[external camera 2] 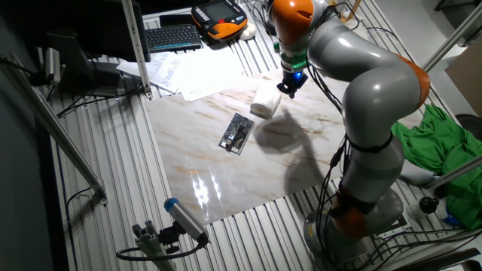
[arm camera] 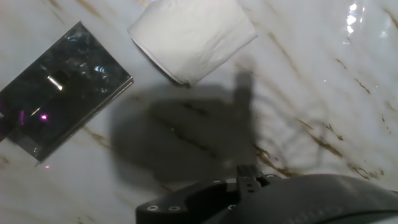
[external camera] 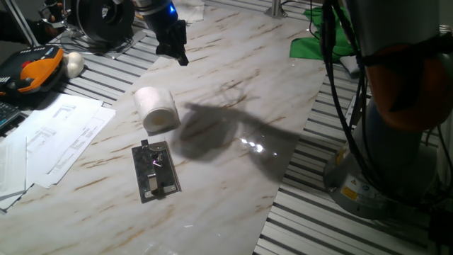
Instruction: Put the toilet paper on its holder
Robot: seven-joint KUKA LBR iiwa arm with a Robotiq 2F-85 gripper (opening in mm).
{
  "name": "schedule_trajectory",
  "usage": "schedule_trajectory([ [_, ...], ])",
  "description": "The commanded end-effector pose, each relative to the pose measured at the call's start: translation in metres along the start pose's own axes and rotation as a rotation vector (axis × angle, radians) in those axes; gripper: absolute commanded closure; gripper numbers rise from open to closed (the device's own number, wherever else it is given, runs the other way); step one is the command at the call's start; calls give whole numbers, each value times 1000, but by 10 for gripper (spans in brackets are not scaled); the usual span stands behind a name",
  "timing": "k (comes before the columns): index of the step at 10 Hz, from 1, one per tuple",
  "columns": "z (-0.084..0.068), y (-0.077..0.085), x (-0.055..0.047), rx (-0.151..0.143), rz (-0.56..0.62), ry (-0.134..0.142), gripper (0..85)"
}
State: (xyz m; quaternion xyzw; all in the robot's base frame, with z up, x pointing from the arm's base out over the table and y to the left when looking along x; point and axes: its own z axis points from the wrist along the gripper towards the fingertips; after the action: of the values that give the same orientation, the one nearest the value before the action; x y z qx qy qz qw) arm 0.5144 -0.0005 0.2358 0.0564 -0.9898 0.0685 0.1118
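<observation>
Two task things lie on the marble tabletop [external camera: 233,78], taken here from the toilet paper [external camera: 157,110] as landmark: the roll rests on its side, and the holder [external camera: 156,170], a flat shiny grey plate with a dark bar along its middle, lies just beside it toward the near edge in one fixed view, not touching. Nothing sits on the holder; its bar is bare. The gripper [external camera: 172,41] hangs in the air beyond the roll, well above the marble, carrying nothing; its fingers are nearly closed.

One fixed view shows a small white egg-shaped ball [external camera: 73,64] and an orange-and-black pendant [external camera: 32,74] well off to the far left of the roll, with loose paper sheets [external camera: 53,138] left of it on the slatted bench. The other fixed view shows the whole grey arm [external camera 2: 369,98] bending over the roll, green cloth [external camera 2: 437,143] well away behind the arm's base, and a keyboard [external camera 2: 173,36] past the sheets. The hand view shows only roll, holder plate and the arm's shadow [arm camera: 186,137] on the marble between and below them, with a dark part of the hand at the bottom edge; the fingertips appear there too
</observation>
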Motion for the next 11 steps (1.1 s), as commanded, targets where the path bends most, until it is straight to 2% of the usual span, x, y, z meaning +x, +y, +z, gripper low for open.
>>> schedule_trajectory([
  [1, 0, 0, 0, 5, 1, -1, 850],
  [5, 0, 1, 0, 9, -6, 1, 850],
  [11, 0, 0, 0, 4, 45, -6, 850],
])
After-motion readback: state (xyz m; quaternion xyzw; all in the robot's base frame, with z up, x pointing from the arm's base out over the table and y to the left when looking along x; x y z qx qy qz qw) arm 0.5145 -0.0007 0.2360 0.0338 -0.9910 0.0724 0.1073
